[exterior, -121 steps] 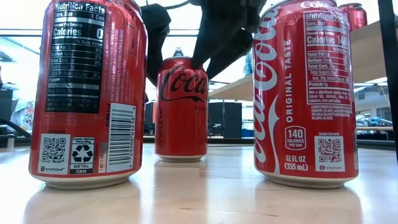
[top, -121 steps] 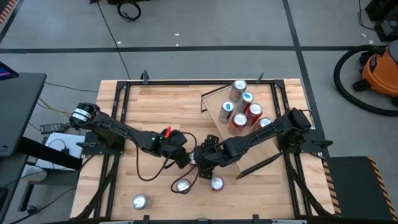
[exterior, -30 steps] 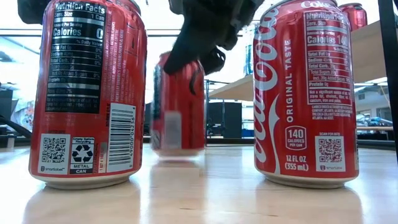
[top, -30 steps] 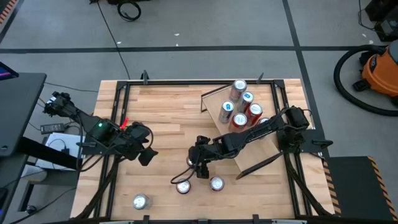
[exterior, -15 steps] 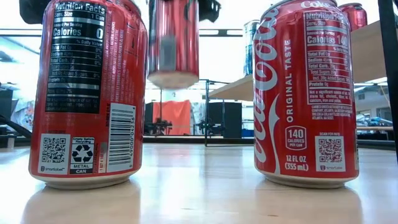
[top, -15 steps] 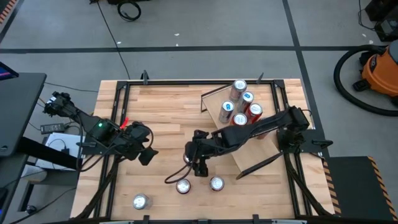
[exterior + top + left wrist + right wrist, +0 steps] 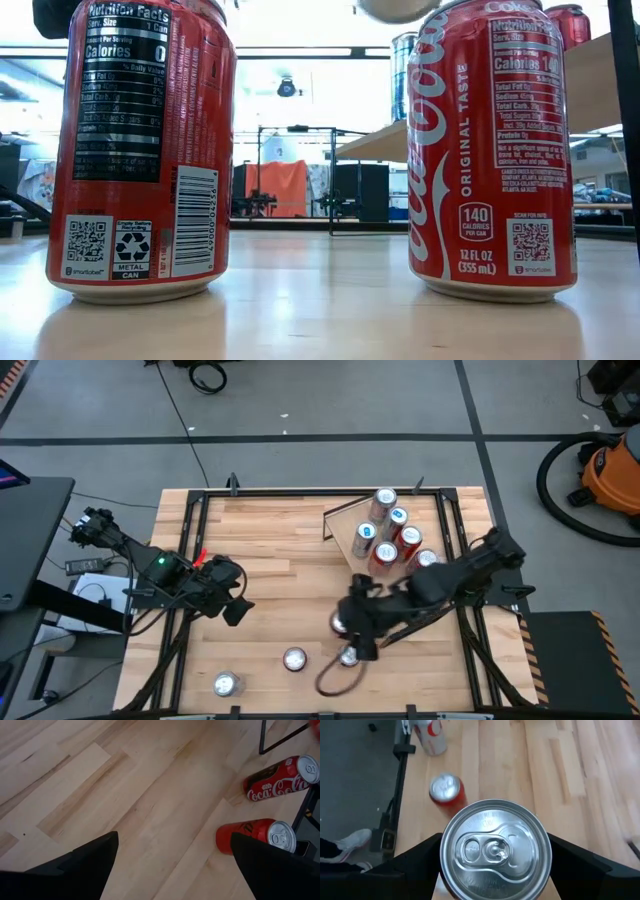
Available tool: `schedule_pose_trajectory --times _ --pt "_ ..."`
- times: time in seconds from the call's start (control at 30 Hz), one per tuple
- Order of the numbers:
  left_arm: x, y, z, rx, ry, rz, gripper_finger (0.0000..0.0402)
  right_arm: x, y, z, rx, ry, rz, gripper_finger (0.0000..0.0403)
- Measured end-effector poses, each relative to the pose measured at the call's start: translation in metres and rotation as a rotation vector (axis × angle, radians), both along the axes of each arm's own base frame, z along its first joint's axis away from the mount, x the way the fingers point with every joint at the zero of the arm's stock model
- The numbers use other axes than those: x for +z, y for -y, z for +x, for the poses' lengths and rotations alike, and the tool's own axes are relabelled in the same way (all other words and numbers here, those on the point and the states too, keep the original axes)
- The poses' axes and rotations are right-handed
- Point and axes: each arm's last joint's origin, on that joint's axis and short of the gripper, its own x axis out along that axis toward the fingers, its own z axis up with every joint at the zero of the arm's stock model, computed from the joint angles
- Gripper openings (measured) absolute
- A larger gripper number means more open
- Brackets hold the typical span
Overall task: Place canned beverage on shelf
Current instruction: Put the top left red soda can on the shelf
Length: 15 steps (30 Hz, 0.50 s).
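A red canned beverage [image 7: 495, 851] hangs high over the table, with my right gripper [image 7: 352, 628] shut on it. In the low view only its silver bottom [image 7: 395, 8] shows at the top edge. The shelf [image 7: 343, 528] is a light wood plank on the table's right part, with several cans [image 7: 385, 552] standing on it. More red cans stand on the tabletop near the front edge [image 7: 294, 659], [image 7: 224, 683]; one [image 7: 348, 656] is partly hidden under my right gripper. My left gripper [image 7: 235, 605] waits open over the table's left side. My right gripper pinches the can between its two fingers [image 7: 417, 865], one on each side of the can's wall just below the top rim [image 7: 451, 870]. The fingers slant down from the table's right side. The can is upright, top up, lifted clear of the table.
Two red cans [image 7: 140, 150], [image 7: 490, 150] stand close before the low camera. Black metal rails [image 7: 185, 550] frame the tabletop on both sides. In the left wrist view two cans [image 7: 280, 777], [image 7: 255, 835] stand on bare wood beyond the open fingers.
My right gripper has risen with the can and gone toward the table's right edge. The can stood on the table a second ago and now hangs upright and clear, its bottom near the top of the low view.
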Motion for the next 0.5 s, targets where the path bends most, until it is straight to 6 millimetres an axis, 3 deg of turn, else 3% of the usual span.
schedule_pose_trajectory --times 0.3,0.5 --pt "0.000 0.000 0.000 -0.015 -0.001 0.011 0.0396 0.030 -0.001 -0.075 -0.156 0.059 0.012 0.0320" --pt "0.001 0.000 0.001 -0.014 0.010 0.005 0.0396 0.023 0.012 -0.112 -0.236 0.081 0.026 0.0320"
